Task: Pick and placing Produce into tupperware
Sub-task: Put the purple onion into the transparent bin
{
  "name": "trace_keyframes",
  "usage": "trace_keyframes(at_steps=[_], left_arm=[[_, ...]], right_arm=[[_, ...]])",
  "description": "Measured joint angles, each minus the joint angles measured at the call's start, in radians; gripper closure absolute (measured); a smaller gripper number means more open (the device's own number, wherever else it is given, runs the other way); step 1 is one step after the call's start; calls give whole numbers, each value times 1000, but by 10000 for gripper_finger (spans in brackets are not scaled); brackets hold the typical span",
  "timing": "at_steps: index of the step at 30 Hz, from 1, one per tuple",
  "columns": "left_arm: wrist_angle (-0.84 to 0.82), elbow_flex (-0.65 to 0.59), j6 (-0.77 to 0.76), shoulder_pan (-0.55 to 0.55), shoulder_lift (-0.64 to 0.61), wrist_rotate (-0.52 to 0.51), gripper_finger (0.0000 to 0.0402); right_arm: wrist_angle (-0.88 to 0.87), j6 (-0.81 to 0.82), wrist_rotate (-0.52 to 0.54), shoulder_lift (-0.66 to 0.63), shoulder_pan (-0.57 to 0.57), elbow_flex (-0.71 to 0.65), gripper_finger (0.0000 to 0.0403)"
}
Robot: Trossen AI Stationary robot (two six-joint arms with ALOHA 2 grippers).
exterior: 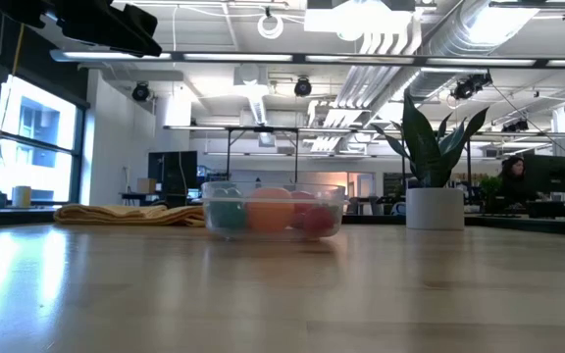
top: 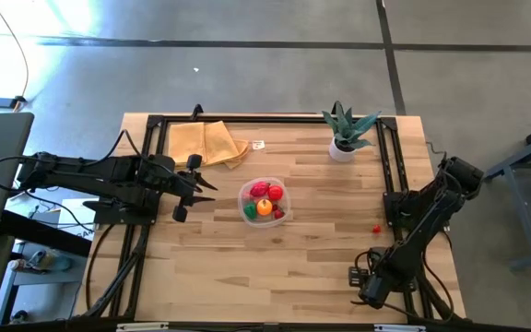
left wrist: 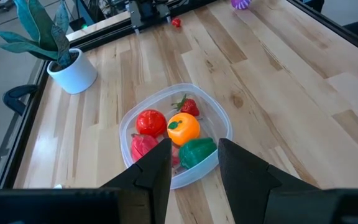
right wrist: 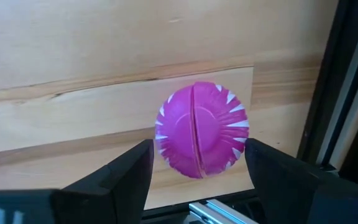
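At the table's middle, tupperware [top: 246,194]: the clear container is sitting on the wood between the two arms, and it is holding the gathered produce.
Left arm: it is reaching in from the table's left side, with the left gripper [top: 190,187] hanging just beside the tupperware; its fingers are looking slightly parted in the left wrist view, and they are reading as part open and gripping nothing.
Right arm: it is folding back along the table's right edge toward the near corner, with the right gripper [right wrist: 197,180] standing apart around a magenta piece without pressing on it, as far as the right wrist view shows.
Produce already in: a red tomato-like piece [left wrist: 150,122], an orange [left wrist: 183,128], a green piece [left wrist: 197,151], a strawberry [left wrist: 189,106] and a dark pink piece [left wrist: 143,147] are crowding the container.
Magenta piece [right wrist: 202,130]: it is lying on the wood by the frame rail at the right near corner, between the right fingers, well apart from the tupperware.
Small red piece [top: 376,228]: it is lying loose on the boards near the right rail, also well apart from the container.
Progress: most of the task is looking done; two pieces are waiting outside, and the magenta one is looking like the step in hand.
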Motion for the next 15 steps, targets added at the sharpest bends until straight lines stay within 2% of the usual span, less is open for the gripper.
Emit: trace_keyframes(at_steps=[9,15], left_arm=[[0,0,0,0,0,0,282],[0,0,0,0,0,0,282]], right_arm=[[7,0,5,0,2,0,156],[4,-6,4,0,2,0,115]])
